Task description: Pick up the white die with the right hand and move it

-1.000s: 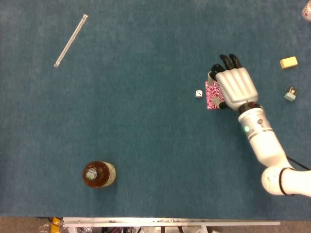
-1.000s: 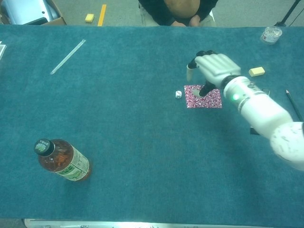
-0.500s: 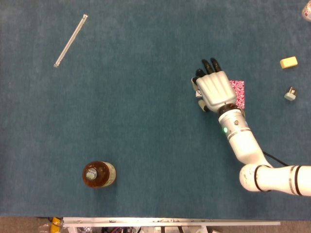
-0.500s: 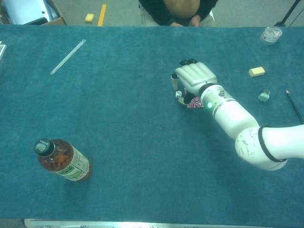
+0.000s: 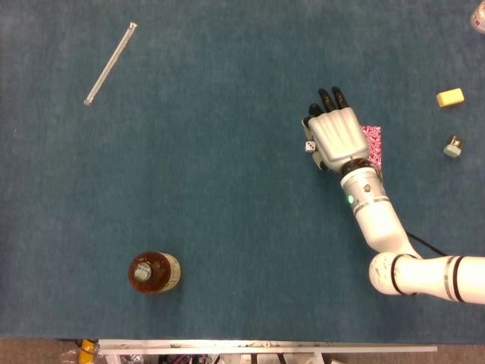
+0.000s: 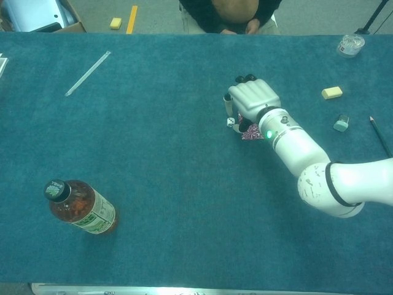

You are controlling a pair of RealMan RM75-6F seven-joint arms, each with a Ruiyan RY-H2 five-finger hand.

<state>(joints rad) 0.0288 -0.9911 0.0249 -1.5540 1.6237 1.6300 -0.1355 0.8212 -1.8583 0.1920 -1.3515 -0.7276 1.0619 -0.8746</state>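
I have the right hand (image 5: 338,138) lowered palm-down onto the blue tablecloth (image 5: 227,227), its dark fingertips (image 5: 329,96) pointing away from the robot. The white die (image 5: 310,146) sits on the cloth at the thumb side of the hand, touching or just beside it; in the chest view the die (image 6: 231,122) shows under the thumb, at the left edge of the hand (image 6: 253,101). From these angles I cannot tell whether the thumb and a finger have closed on the die or only bracket it. A pink patterned card (image 5: 371,144) lies flat under the hand's little-finger side, mostly covered by it. Well apart to the right rest a yellow eraser (image 5: 450,97) and a small grey-green block (image 5: 452,147). Far to the left, a clear glass rod (image 5: 111,63) lies slantwise, and a bottle of brown tea (image 6: 80,207) stands upright near the table's front edge. My left hand appears in neither camera.
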